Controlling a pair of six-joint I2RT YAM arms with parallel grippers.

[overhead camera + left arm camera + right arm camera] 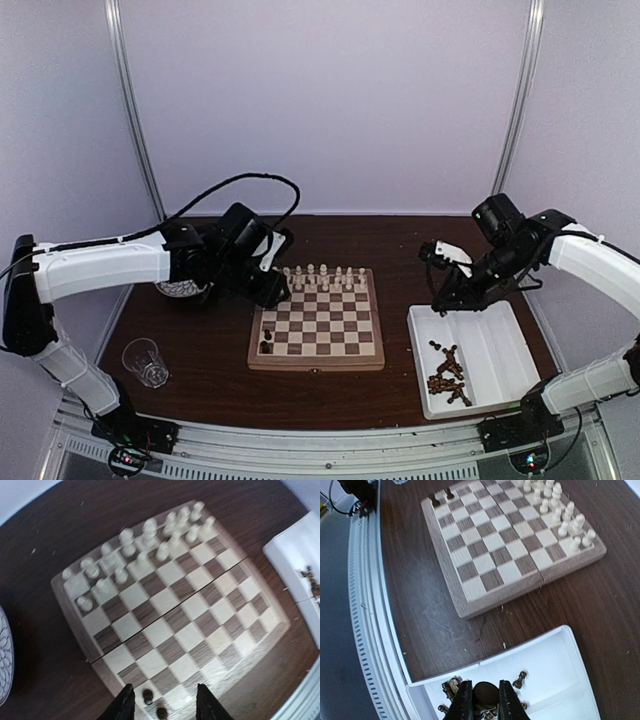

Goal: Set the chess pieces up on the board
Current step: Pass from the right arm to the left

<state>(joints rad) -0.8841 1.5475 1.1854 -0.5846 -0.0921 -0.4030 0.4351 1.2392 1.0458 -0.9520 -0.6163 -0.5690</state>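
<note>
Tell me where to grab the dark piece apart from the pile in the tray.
Take the dark piece across its narrow waist, coming straight down from above. It looks tipped over on the bare tray floor, clear of the pile, leaving finger room on both sides.

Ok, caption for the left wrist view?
Left gripper open above two dark pieces on the board; white set arranged opposite.
</note>
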